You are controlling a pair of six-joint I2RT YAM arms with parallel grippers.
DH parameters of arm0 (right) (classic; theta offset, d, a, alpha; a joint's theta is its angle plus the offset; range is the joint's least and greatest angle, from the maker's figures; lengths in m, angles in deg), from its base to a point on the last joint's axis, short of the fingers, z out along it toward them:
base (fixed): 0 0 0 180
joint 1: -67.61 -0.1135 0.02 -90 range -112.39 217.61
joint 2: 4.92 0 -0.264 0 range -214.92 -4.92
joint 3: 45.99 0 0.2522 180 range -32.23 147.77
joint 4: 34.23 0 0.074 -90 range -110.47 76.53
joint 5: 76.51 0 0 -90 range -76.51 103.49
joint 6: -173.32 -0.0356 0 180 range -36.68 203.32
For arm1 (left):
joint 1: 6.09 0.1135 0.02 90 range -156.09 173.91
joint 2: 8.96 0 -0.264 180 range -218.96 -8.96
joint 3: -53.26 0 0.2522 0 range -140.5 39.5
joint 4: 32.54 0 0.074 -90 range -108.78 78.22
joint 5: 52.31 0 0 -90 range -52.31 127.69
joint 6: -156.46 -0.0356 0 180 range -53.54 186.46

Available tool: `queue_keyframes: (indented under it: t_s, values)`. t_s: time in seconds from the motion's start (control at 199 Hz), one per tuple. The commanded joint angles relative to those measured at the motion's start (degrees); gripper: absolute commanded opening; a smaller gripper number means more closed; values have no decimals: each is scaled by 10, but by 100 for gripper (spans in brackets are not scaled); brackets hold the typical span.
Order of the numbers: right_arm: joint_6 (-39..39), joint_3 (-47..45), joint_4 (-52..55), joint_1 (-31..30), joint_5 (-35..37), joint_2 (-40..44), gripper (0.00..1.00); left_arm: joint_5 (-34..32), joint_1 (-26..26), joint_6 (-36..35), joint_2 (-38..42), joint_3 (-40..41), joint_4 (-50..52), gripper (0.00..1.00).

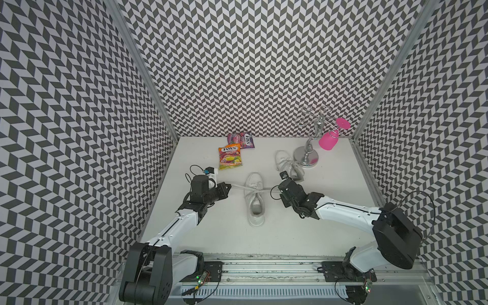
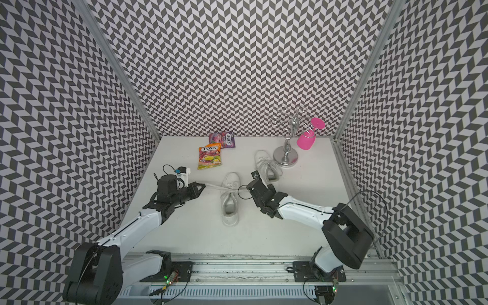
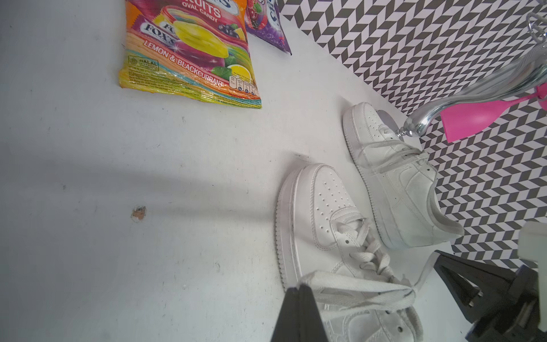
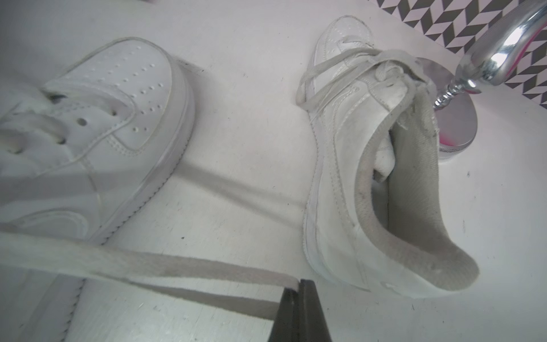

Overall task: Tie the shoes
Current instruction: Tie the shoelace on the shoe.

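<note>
Two white shoes lie on the white table. The near shoe [image 1: 254,200] [image 2: 230,203] sits between my arms, toe pointing away. My left gripper [image 1: 229,185] [image 3: 300,288] is shut on a folded lace [image 3: 355,288] that is pulled out sideways to the shoe's left. On the shoe's right, my right gripper [image 2: 247,187] [image 4: 297,284] is shut on the other lace [image 4: 148,263], also drawn taut. The two laces cross over the shoe's tongue. The far shoe [image 1: 287,163] [image 4: 340,163] lies behind the right gripper with its laces in a loose bow.
An orange candy bag [image 1: 230,157] and a purple one [image 1: 240,140] lie at the back, left of the shoes. A chrome stand [image 1: 307,155] holding a pink cup [image 1: 328,141] rises at the back right, right beside the far shoe. Patterned walls enclose three sides.
</note>
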Motion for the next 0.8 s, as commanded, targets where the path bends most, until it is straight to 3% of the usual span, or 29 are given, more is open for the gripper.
queue_keyframes:
  t_s: [0.0,0.206,0.362,0.492,0.558,0.653,0.719,0.799]
  values:
    - [23,-27,-43,5,-101,66,0,49,5,-1,4,6,-33,0]
    - [3,-88,-78,4,-326,144,5,80,-2,4,14,8,-50,0]
    - [-33,-134,-117,-19,-399,144,11,94,-10,7,10,8,-57,0]
    - [-36,-143,-110,-42,-412,145,25,94,-11,5,9,8,-59,0]
    - [-34,-146,-96,-46,-400,165,39,95,-11,5,8,8,-58,0]
    - [-38,-143,-59,-46,-323,206,60,95,-11,5,7,7,-58,0]
    - [-53,-136,-36,-43,-250,238,68,95,-11,5,7,7,-58,0]
    - [-43,-142,-73,-31,-230,266,72,94,-10,3,7,6,-58,0]
